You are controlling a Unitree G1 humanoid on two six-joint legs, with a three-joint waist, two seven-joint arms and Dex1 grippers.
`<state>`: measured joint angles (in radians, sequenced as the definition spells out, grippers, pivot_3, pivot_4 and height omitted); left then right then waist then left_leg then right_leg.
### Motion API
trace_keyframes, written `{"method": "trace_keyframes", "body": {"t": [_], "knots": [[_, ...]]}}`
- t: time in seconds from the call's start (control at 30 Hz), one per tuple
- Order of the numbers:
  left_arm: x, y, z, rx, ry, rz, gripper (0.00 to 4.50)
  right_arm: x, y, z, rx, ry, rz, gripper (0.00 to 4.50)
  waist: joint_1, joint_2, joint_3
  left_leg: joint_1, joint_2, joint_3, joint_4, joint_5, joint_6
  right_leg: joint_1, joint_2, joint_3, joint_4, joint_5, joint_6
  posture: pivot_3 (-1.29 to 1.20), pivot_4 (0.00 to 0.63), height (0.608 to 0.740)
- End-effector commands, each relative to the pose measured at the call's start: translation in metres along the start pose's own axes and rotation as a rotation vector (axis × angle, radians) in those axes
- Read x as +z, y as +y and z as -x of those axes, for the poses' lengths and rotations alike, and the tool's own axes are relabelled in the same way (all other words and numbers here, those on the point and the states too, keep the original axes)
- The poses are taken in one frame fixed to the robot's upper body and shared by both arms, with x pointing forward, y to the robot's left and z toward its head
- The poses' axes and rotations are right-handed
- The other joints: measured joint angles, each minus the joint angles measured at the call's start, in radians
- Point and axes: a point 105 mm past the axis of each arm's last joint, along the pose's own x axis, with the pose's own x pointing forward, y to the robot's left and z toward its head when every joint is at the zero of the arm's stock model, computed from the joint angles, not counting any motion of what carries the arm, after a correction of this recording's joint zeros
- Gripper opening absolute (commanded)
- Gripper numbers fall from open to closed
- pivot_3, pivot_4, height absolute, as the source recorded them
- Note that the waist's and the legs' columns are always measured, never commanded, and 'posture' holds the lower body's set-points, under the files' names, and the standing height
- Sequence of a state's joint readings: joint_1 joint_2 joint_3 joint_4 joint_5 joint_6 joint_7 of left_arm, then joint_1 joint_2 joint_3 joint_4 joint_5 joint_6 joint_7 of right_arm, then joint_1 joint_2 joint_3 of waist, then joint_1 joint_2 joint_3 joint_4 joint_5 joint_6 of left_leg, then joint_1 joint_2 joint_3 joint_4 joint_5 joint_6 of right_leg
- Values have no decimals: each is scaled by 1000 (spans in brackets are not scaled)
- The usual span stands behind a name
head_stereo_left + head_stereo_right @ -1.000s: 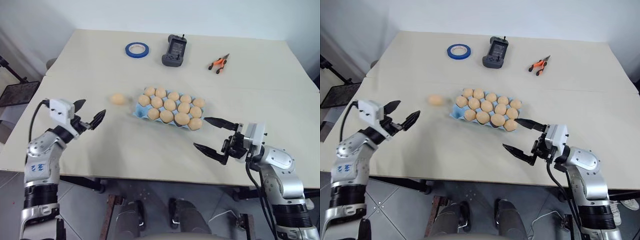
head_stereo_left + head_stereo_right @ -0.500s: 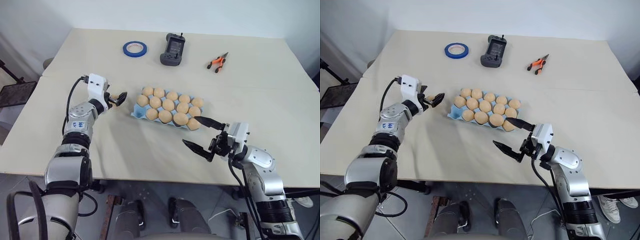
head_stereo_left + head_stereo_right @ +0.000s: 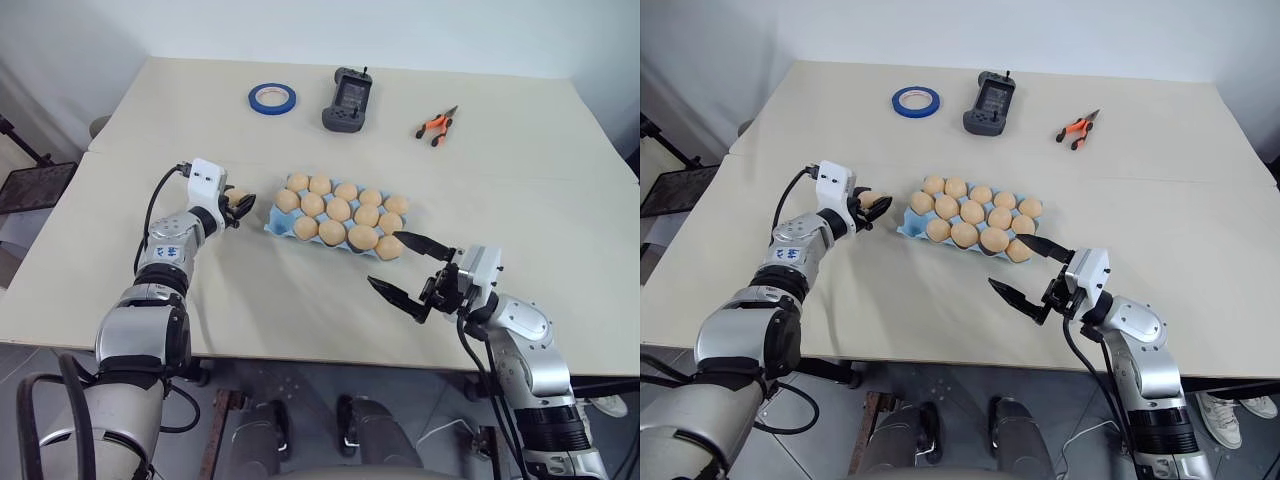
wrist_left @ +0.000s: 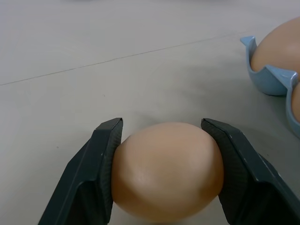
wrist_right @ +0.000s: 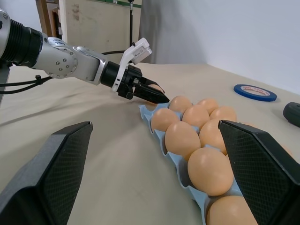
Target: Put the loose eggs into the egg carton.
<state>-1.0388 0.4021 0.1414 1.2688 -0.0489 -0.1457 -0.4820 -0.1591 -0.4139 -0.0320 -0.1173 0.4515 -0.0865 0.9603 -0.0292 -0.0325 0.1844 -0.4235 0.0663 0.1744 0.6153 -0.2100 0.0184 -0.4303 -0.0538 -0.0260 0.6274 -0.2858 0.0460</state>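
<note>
Left arm: stretched forward over the beige table [image 3: 300, 300], forearm near level, wrist aimed toward the carton's left end.
Left gripper [image 4: 161, 136]: its two black fingers [image 4: 96, 164] are closed against both sides of the loose egg [image 4: 167, 169], a smooth, matte, pale tan-orange oval; the wrist view shows each pad pressed to the shell, with the egg low over the tabletop. Whether it rests on the surface I cannot tell.
Loose egg, place: just beside the left end of the egg carton [image 3: 275, 222], a light blue moulded tray with round cups and no lid; egg and carton are apart.
Egg carton, content: tan-orange eggs [image 3: 340, 210] fill the cups in rows; the tray lies slanted near the table's middle.
Right arm: bent at the table's near edge, forearm angled inward toward the carton's right end, gripper raised slightly.
Right gripper [image 3: 410, 268]: jaws spread wide with nothing between them; the farther fingertip lies near the carton's nearest right egg, the nearer one well in front of the tray.
Far side of table: a flat blue tape ring [image 3: 272, 97], a dark grey handheld controller [image 3: 347, 99] and small orange-handled pliers [image 3: 436, 126], each well apart from the carton.
</note>
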Motion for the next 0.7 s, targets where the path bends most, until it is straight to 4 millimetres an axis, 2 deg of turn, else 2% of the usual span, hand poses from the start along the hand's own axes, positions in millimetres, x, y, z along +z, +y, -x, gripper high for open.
{"method": "trace_keyframes", "body": {"t": [0.03,0.1,0.13,0.2,0.3,0.4,0.47,0.5,0.6,0.63,0.7], "knots": [[35,-2,3,-67,-163,-36,2394,13,0,-1,9,-31,42,4500,0,0,0,0,0,0,0,0,0,0,0,0,0,0,0,0,150,740],[46,-7,6,-118,-225,-59,2394,13,0,0,8,-29,42,4500,0,0,0,0,0,0,0,0,0,0,0,-2,0,0,0,0,150,740],[57,-21,8,-214,-283,-70,2394,12,0,1,6,-25,41,4500,0,0,0,0,0,0,0,0,0,0,0,-2,0,0,0,0,150,740],[62,-39,11,-335,-317,-91,2394,11,0,2,6,-21,39,4500,0,0,0,0,0,0,0,0,0,0,0,-2,0,0,0,0,150,740],[51,-57,12,-428,-279,-123,2394,11,0,1,7,-22,37,4500,1,0,0,0,0,0,0,0,0,1,0,-2,0,0,0,0,150,740],[42,-65,13,-468,-254,-125,2394,12,-1,-1,7,-24,38,4500,-3,0,0,1,0,0,1,0,0,1,0,-1,1,0,0,0,150,740],[40,-66,14,-465,-246,-123,3144,12,-1,-1,8,-26,40,4500,-4,0,0,1,0,0,3,0,0,1,0,0,1,0,0,0,150,740],[38,-67,16,-475,-243,-123,3346,12,-1,-1,8,-27,40,4500,-4,0,0,1,0,0,3,0,0,1,1,0,2,0,0,0,150,740],[35,-71,23,-520,-230,-132,4328,12,-1,-1,7,-26,40,4500,-2,0,0,1,1,-1,5,0,0,2,1,0,3,0,0,0,150,740],[35,-68,25,-505,-230,-144,4484,12,-1,-1,6,-26,40,4500,-2,0,0,1,1,-1,5,0,0,2,0,0,3,0,0,0,150,740],[38,-57,31,-470,-235,-174,4484,12,0,-1,6,-26,40,4500,-3,0,0,1,0,-1,5,0,1,2,0,0,3,0,0,0,150,740]]}}
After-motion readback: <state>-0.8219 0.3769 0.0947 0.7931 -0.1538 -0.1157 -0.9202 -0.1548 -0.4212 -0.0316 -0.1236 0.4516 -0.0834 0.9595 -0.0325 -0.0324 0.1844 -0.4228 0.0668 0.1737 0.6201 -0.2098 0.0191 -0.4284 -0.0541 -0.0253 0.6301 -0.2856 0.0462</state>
